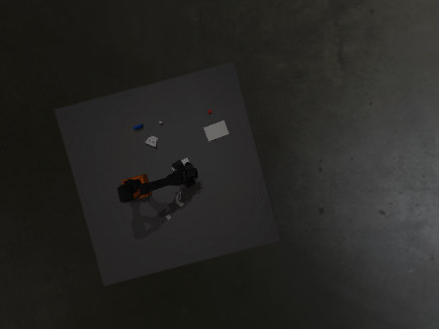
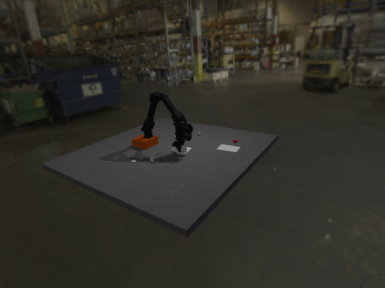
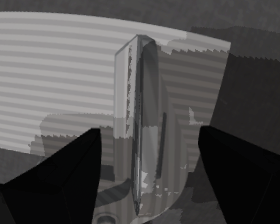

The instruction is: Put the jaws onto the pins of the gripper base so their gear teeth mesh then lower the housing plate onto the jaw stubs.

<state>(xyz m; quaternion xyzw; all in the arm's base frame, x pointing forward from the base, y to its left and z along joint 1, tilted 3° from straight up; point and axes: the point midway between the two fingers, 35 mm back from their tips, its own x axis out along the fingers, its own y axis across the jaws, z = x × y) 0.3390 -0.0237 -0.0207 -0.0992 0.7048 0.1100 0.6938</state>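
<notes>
Warehouse racking and a yellow forklift stood in the dim hall well behind the gripper in the exterior view. A blue dumpster carried a white label with an arrow-like emblem, any lettering too small to read.

From its orange base on the dark table, the black arm rose to a high elbow, then sloped forward and down, the gripper pointing at the tabletop. Its fingers stood partway spread, gripping nothing. Between them, apart from both, an upright ridge showed on a pale ribbed piece under the gripper; which task part it was, I could not tell.

Ahead and to the left of the gripper lay a white rectangle, with a red block just beside it. Left and back toward the base were a grey piece with holes and a blue piece. Near the gripper's right side lay a curved pale piece, and farther right, a small pale square
</notes>
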